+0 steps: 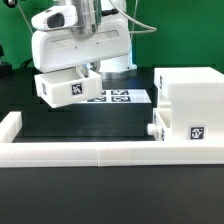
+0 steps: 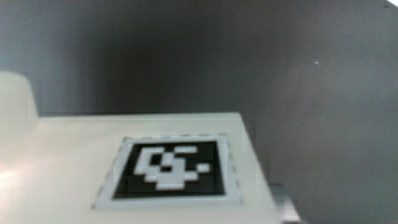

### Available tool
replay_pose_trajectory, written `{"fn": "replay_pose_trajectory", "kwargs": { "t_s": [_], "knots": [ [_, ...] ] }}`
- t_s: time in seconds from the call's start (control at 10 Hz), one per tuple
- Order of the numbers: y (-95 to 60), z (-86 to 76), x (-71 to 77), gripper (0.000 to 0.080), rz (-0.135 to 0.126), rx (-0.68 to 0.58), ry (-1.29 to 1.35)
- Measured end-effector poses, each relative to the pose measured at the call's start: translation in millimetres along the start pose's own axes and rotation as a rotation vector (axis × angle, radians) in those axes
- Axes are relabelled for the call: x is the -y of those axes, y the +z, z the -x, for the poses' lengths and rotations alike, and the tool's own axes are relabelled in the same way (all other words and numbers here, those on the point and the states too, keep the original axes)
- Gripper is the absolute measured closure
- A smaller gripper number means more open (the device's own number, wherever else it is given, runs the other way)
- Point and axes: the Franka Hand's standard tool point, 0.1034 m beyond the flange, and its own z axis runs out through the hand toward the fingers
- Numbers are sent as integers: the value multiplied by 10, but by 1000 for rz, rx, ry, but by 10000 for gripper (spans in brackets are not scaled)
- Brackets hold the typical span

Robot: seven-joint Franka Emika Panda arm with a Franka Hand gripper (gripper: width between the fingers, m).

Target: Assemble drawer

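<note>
White wall (image 1: 60, 152) front | box (image 1: 190, 105) beside | marker board (image 1: 118, 96) behind

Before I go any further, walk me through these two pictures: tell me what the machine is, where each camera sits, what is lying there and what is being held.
The exterior view comes from a camera off the machine. The white bulk at the top is a robot arm; its gripper is at its lower end, with two fingers. It carries a small white tray with a black-and-white tag, lifted above the black table. The fingers themselves are mostly hidden, so I judge the grip from the tray hanging there. At the exterior view's right stands the tall white drawer box, with a second tray and its round knob pushed into it low down. Behind lies the flat marker board, and a low white wall borders the table in front. The wrist view comes from a camera on the arm; it looks close-up at the held tray's tag.
</note>
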Motion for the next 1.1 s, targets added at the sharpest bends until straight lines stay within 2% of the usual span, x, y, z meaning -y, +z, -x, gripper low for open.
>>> {"fn": "replay_pose_trajectory", "kwargs": {
  "t_s": [0.2,0.4,0.6,0.7,1.1],
  "knots": [
    [36,-16,-23,757,-7,6,-236],
    [13,-265,-145,757,-5,3,-476],
    [-14,-435,-201,757,14,-5,-664],
    [-30,-473,-208,757,27,-3,-786],
    [-15,-430,-246,757,32,22,-1038]
  ]
}}
